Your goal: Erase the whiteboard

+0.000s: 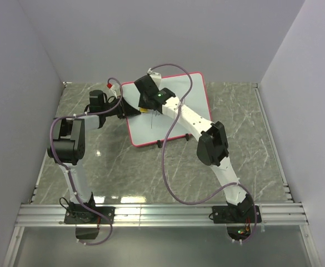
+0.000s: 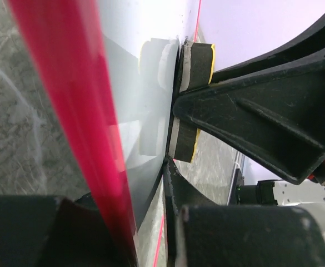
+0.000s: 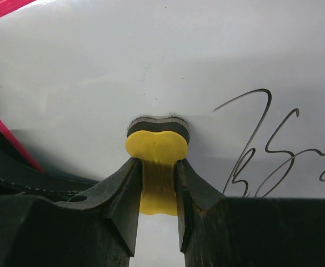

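Now, nearest to us at the right gripper (image 3: 158,167), the two black fingers are clenched on the waist of a yellow bone-shaped eraser (image 3: 156,146). Just past the fingertips, the eraser's dark felt face is pressed flat against the whiteboard (image 3: 151,55). Farther along the white surface, off to this gripper's right side and apart from the eraser, we see a black scribble (image 3: 273,150) of looping lines.

At the left gripper (image 2: 145,214), the fingers are closed on the board's edge, with its red rim (image 2: 68,83) running between them and away from the wrist. Beyond these fingers, on the board's face, we see the eraser again, squeezed against the surface by the other arm's fingers.

From above, the board sits ahead of both grippers on the grey marbled table (image 1: 234,122), the left one at its left edge and the right one over its left part. Two black clip feet (image 1: 160,143) show at its near edge. The board is tilted.
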Robot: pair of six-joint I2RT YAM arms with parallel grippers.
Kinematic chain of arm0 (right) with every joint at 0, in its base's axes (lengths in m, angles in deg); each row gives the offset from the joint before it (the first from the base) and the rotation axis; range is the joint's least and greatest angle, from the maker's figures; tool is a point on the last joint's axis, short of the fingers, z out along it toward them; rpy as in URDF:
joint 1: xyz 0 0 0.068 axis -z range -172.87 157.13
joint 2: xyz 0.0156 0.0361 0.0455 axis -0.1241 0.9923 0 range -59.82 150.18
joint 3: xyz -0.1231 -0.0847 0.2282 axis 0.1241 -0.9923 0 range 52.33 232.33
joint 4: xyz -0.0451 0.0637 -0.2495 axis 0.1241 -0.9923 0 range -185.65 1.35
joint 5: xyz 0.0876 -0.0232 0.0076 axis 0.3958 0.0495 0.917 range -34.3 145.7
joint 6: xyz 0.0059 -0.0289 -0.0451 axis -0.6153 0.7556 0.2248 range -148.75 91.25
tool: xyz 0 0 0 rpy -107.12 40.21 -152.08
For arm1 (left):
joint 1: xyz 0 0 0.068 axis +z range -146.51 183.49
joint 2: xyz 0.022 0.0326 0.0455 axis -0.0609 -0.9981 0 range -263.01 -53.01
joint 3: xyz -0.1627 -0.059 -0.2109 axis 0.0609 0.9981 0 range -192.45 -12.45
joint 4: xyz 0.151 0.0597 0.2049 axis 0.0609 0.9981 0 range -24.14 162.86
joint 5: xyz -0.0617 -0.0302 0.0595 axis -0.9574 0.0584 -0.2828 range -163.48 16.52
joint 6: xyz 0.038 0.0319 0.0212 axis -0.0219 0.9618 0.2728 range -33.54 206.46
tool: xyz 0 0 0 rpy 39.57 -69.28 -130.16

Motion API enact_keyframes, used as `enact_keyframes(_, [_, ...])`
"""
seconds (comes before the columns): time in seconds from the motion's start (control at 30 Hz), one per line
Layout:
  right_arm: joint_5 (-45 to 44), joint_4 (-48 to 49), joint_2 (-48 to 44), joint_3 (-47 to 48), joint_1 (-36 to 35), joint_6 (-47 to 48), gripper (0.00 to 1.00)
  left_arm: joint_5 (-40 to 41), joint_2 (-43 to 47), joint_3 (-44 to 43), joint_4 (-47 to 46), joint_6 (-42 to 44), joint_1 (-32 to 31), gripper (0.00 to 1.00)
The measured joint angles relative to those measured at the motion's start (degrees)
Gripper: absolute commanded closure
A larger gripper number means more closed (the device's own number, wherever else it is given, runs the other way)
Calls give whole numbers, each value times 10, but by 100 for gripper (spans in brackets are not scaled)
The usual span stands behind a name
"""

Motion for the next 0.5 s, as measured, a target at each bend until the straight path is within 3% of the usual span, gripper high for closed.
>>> enact_keyframes(0.3, [10, -21, 1, 17, 11, -14, 100, 3, 10, 0, 10, 15, -3, 100])
enact_keyframes(0.5, [54, -28, 1, 21, 56, -57, 100, 12, 13, 0, 23, 17, -6, 100])
